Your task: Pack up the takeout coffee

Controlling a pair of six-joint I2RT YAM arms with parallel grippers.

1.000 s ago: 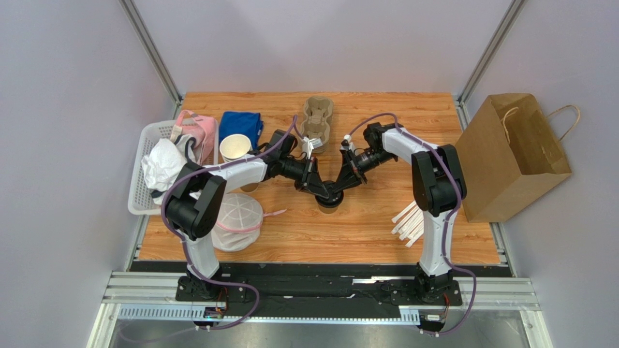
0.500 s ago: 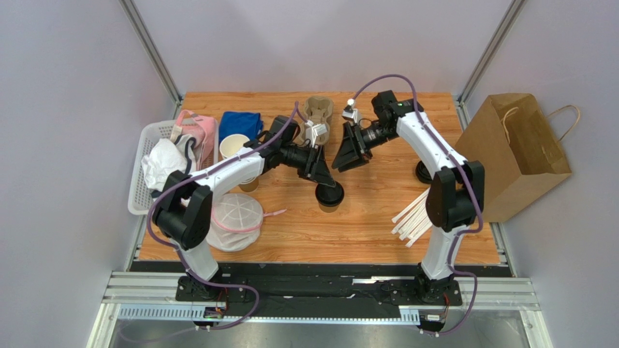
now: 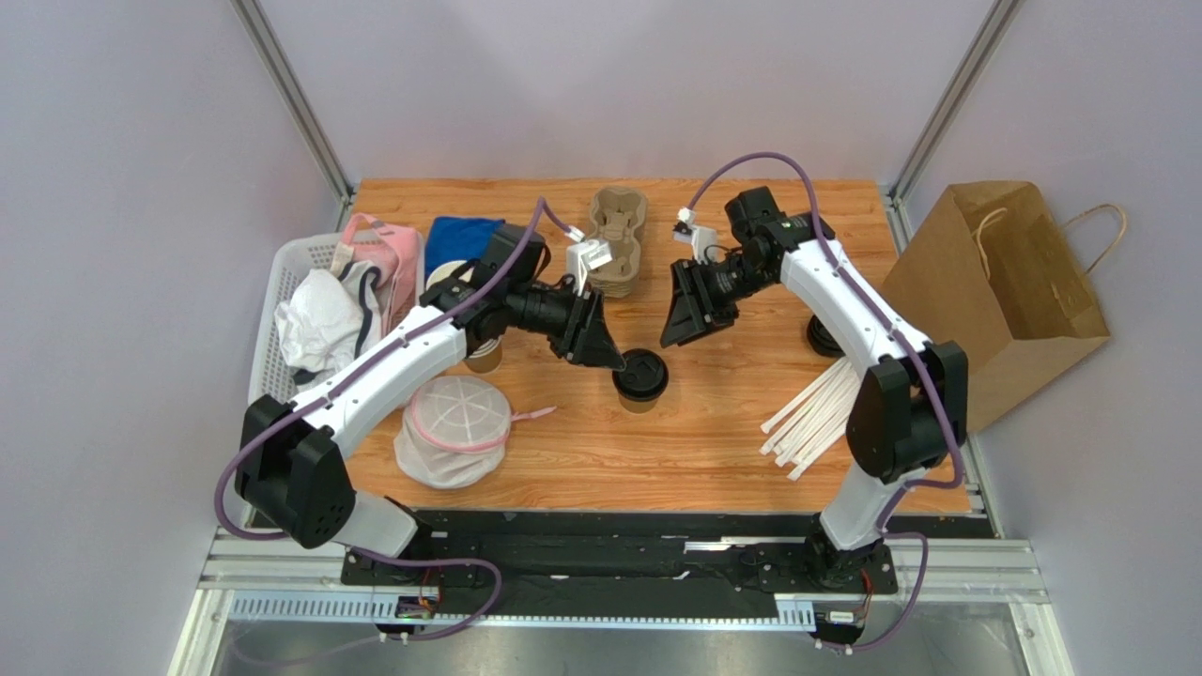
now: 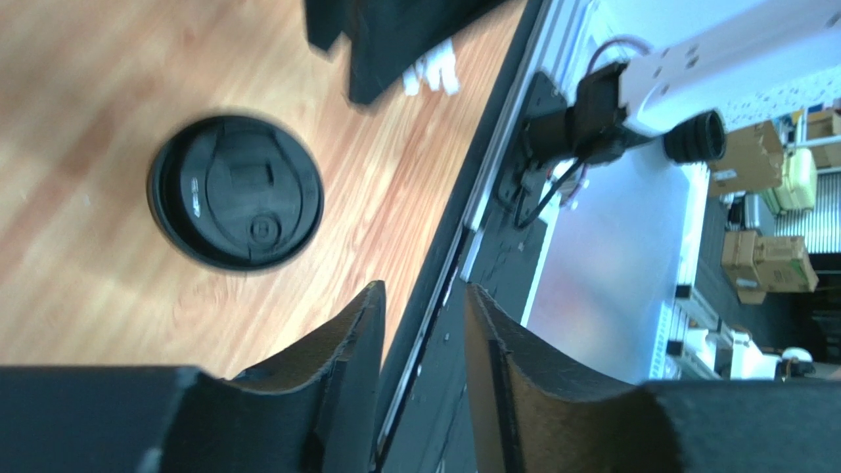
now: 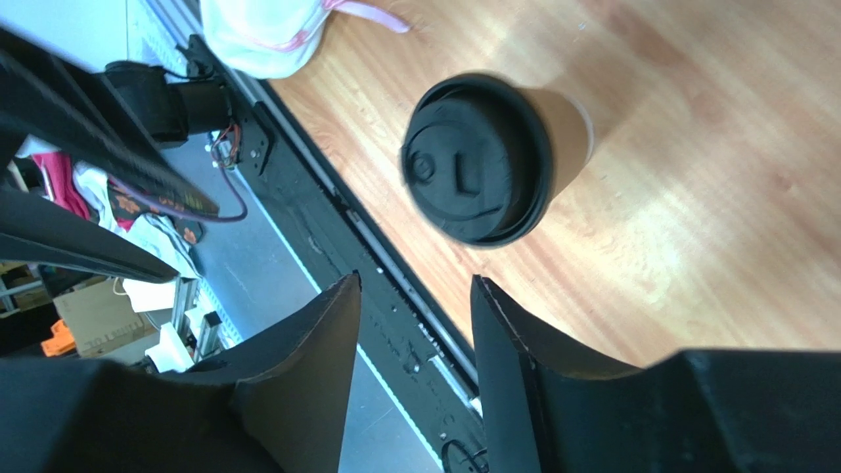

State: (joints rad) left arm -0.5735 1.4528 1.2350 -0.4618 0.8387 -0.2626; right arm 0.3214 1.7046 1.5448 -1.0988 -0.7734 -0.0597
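Takeout coffee (image 3: 642, 378): stood lidded on table (image 3: 706, 437), untouched. Left gripper (image 4: 422, 296), right gripper (image 5: 415, 291): jaws partly apart, empty.

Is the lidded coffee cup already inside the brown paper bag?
No, the takeout coffee stands lidded on the wooden table, out in the open to the left of the paper bag.
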